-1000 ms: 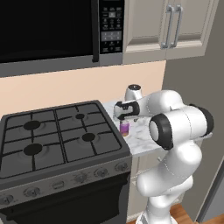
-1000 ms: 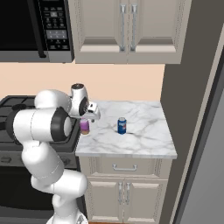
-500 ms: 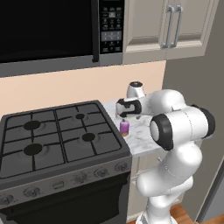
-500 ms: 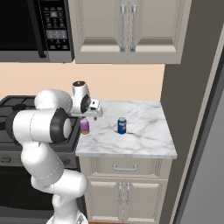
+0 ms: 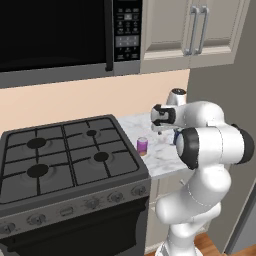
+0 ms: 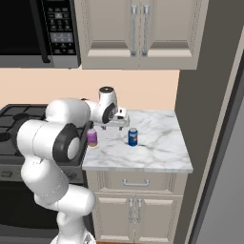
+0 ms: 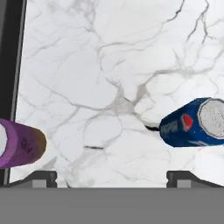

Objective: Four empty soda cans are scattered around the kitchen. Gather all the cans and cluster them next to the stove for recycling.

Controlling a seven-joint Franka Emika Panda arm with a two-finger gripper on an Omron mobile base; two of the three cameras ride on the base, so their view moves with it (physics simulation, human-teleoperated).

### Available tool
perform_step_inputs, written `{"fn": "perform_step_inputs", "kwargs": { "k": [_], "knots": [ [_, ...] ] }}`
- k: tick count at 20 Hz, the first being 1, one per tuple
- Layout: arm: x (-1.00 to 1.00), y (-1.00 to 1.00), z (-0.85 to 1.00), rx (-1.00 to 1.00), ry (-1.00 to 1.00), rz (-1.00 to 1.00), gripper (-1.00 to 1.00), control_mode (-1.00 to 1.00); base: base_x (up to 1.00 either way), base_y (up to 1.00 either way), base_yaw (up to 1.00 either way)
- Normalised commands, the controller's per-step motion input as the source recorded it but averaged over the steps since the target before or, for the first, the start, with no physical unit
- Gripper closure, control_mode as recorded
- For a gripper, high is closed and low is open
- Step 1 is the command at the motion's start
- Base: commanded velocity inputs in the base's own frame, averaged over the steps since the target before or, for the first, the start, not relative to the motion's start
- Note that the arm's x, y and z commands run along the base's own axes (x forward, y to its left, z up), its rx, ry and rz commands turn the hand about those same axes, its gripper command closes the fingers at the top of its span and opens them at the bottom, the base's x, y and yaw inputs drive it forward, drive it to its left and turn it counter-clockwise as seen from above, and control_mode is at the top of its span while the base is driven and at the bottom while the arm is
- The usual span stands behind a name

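Two cans on counter (image 6: pixel 157 143): purple (image 6: pixel 92 137), blue (image 6: pixel 133 137).

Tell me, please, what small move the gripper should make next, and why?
Probably come down over the blue can to grasp it. The gripper hangs open above the marble counter holding nothing, and the purple can already stands beside the stove, while the blue one stands apart from it.

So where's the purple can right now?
The purple can stands upright on the marble counter, right beside the stove. The blue can stands apart on its other side, and the open gripper hovers above the counter between them.
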Motion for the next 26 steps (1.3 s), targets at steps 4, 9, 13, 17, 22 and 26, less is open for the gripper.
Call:
{"fn": "perform_step_inputs", "kwargs": {
  "k": [4, 9, 13, 17, 22, 26],
  "knots": [
    [0.23, -0.65, 0.00, 0.03, 0.10, 0.00, -1.00, -1.00, 0.00, 0.00, 0.00],
    [0.30, -0.51, -0.02, 0.00, 0.08, 0.00, -1.00, -1.00, 0.00, 0.00, 0.00],
    [0.32, -0.44, -0.23, 0.00, 0.04, 0.00, -1.00, -1.00, 0.00, 0.00, 0.00],
    [0.26, -0.26, -0.25, 0.00, 0.00, 0.00, -1.00, -1.00, 0.00, 0.00, 0.00],
    [0.19, -0.06, -0.13, 0.00, 0.00, 0.00, -1.00, -1.00, 0.00, 0.00, 0.00],
    [0.00, 0.00, 0.00, 0.00, 0.01, 0.00, -1.00, -1.00, 0.00, 0.00, 0.00]
  ]
}}
